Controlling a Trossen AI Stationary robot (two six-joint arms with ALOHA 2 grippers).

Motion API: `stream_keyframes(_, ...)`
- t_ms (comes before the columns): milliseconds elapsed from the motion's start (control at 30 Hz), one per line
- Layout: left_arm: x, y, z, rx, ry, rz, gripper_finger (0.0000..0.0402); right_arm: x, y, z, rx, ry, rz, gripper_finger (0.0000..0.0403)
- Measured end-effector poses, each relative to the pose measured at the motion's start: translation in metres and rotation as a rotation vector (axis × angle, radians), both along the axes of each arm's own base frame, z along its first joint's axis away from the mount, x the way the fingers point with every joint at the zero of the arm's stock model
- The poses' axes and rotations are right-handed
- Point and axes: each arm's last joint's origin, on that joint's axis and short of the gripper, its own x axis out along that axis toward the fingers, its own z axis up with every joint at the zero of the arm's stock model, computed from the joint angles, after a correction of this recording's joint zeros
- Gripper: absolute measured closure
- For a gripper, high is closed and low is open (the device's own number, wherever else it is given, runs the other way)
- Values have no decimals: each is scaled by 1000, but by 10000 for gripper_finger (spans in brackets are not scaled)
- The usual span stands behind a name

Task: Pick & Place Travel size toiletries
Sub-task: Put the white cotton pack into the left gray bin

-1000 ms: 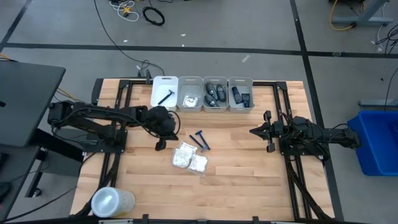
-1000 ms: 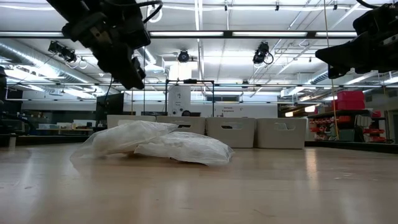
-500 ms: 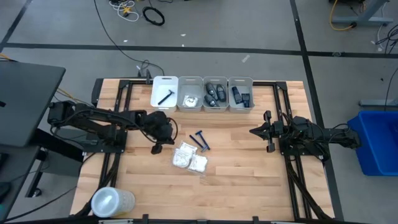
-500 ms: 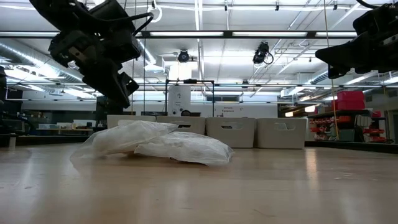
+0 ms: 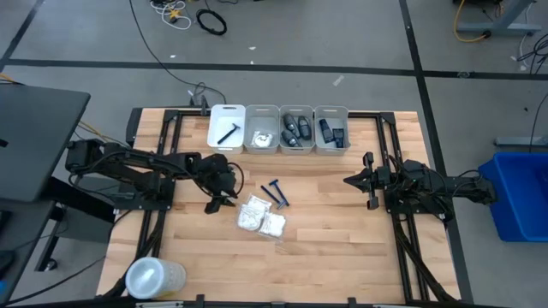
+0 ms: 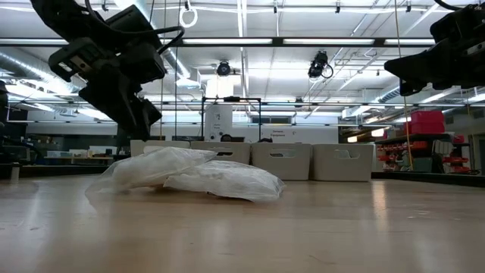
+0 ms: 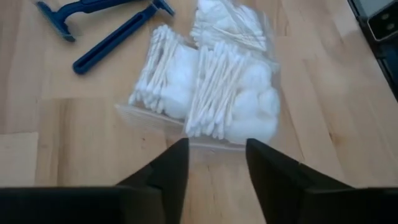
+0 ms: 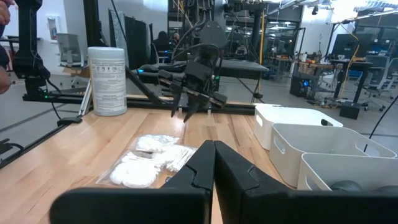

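High view: razors (image 5: 276, 193) just beside packets (image 5: 261, 217).

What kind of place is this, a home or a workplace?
A workplace, probably a robotics lab or workshop. Bare ceiling ducts run overhead, cables lie on the concrete floor, and the wooden table carries two mounted robot arms.

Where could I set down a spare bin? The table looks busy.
Bare wood lies between the white cotton-swab packets and the right gripper, and along the near edge beside the clear round tub. The middle is crowded: packets, two blue razors, left gripper.
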Motion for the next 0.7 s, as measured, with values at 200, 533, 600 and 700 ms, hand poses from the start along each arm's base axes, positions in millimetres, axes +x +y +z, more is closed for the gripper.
stream_keyframes(200, -1, 8, 0, -23, 0, 27, 181, 0, 0, 0, 0, 0, 0, 389)
stream_keyframes(533, 4, 13, -12, -59, 30, 1, 168, 0, 0, 0, 0, 0, 0, 389)
stream_keyframes(600, 8, 15, -19, -68, 44, -1, 171, 0, 0, 0, 0, 0, 0, 389)
stream_keyframes(700, 13, 19, -28, -91, 47, -3, 173, 0, 0, 0, 0, 0, 0, 389)
